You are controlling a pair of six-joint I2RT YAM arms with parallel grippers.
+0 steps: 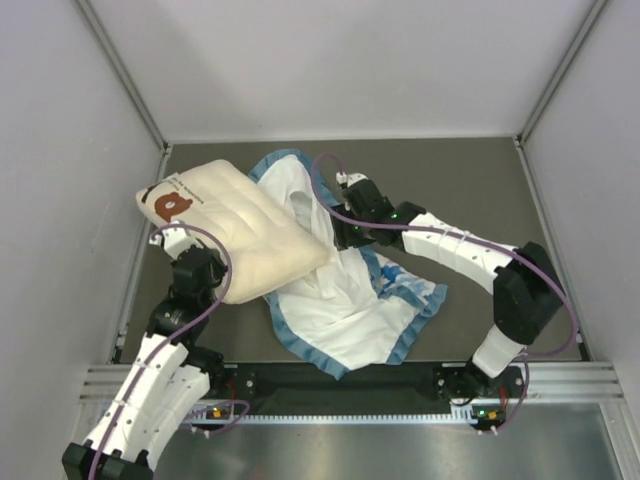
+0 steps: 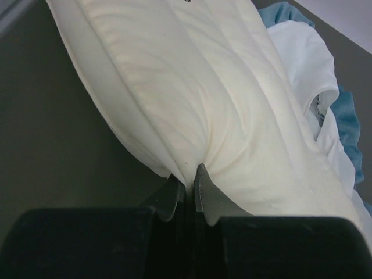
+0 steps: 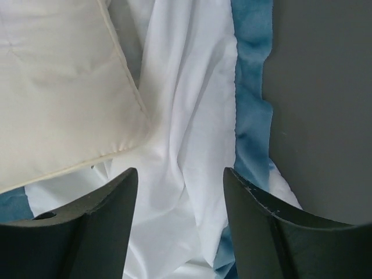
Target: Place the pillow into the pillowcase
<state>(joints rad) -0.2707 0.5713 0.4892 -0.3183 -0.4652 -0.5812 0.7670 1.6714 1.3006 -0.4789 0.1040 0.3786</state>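
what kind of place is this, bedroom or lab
Probably a robot test cell, not a home: plain grey panel walls box in a dark table, with an aluminium rail along its near edge. The pillow and pillowcase look like test props.

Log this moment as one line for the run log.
left gripper shut on pillow edge | right gripper open above pillowcase white fabric | pillow overlapping pillowcase, not inside
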